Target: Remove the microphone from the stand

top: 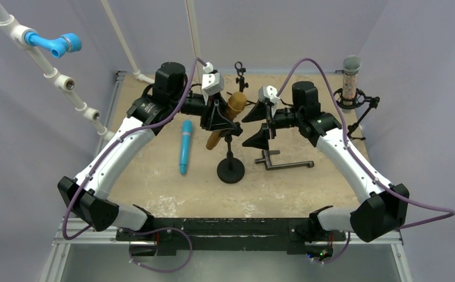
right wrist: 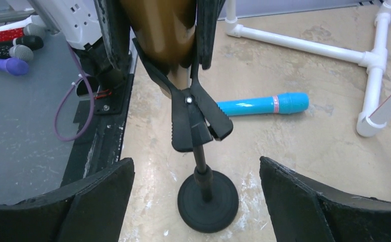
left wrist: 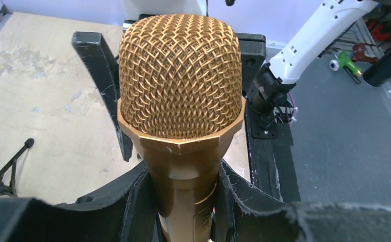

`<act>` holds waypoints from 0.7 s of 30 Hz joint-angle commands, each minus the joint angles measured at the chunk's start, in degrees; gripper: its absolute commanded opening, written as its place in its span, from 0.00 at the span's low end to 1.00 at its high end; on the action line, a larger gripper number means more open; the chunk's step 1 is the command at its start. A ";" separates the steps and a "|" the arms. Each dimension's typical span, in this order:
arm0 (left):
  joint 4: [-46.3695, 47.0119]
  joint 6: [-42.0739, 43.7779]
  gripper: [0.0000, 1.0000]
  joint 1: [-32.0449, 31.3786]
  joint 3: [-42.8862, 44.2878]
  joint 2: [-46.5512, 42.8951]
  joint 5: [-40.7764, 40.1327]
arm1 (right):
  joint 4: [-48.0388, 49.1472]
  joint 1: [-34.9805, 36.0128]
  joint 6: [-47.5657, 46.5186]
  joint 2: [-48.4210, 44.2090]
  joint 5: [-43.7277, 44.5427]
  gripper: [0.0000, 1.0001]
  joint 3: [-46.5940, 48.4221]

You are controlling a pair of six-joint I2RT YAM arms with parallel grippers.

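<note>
A gold microphone (top: 235,104) leans in the clip (right wrist: 193,121) of a black stand with a round base (top: 231,171) at mid table. My left gripper (top: 220,116) is shut on the microphone's body just below its mesh head (left wrist: 181,75). Both fingers (left wrist: 132,201) press its sides in the left wrist view, and they also show on either side of the gold body (right wrist: 158,35) in the right wrist view. The microphone's handle sits in the clip. My right gripper (top: 259,125) is open and empty just right of the stand. Its jaws stand wide on either side of the stand's pole (right wrist: 203,174).
A blue microphone (top: 185,147) lies left of the stand. A black bar stand (top: 283,161) lies to the right. A grey-headed microphone in a shock mount (top: 350,82) stands far right, and a small clip stand (top: 240,76) at the back. White PVC pipes (top: 49,64) run along the left.
</note>
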 commanded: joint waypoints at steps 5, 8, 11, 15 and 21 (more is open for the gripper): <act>4.80 4.61 0.00 -0.77 0.89 -0.69 8.57 | -2.14 3.53 -2.45 0.89 -1.49 0.90 3.81; 4.19 5.22 0.00 -1.20 0.88 -0.48 8.45 | -2.38 4.58 -3.06 1.69 -1.03 0.87 4.63; 3.62 5.61 0.00 -1.29 0.79 -0.46 8.16 | -2.70 4.93 -3.29 2.16 -0.97 0.82 5.36; 3.53 5.82 0.00 -1.31 0.54 -0.46 7.81 | -2.59 5.28 -3.48 2.13 -0.97 0.65 5.00; 3.62 5.81 0.00 -1.25 0.36 -0.38 7.65 | -1.83 5.28 -3.82 1.24 -0.63 0.29 3.49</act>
